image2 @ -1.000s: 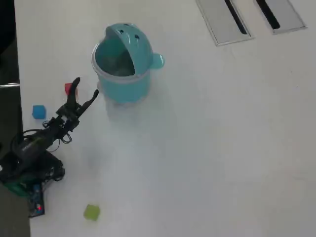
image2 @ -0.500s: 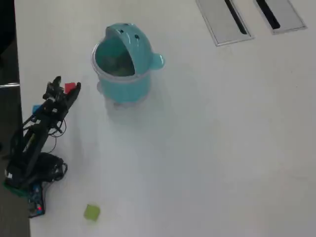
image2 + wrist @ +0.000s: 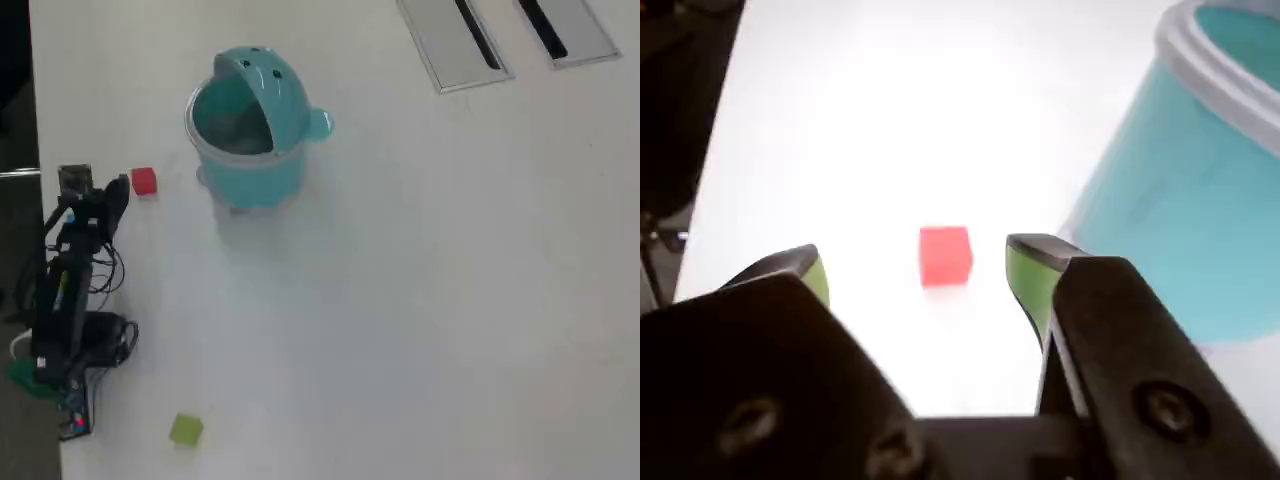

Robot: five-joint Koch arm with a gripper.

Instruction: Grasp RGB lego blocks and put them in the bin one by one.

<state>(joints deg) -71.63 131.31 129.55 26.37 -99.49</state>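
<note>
The red cube [image 3: 945, 255] lies on the white table just ahead of my gripper [image 3: 919, 252], in line with the gap between the two green-padded jaws. The jaws stand wide apart and hold nothing. The overhead view shows the red cube [image 3: 144, 181] just right of the gripper [image 3: 119, 188], and left of the teal bin [image 3: 250, 178]. The bin's domed lid is tipped back and its mouth is open. In the wrist view the bin [image 3: 1180, 220] stands close on the right. The yellow-green cube [image 3: 186, 430] lies far off near the bottom edge. The blue cube is out of view.
The arm [image 3: 70, 280] stands at the table's left edge, with cables at its base [image 3: 95, 335]. Two grey cable slots [image 3: 455, 45] are set into the table at the top right. Dark floor lies beyond the left edge.
</note>
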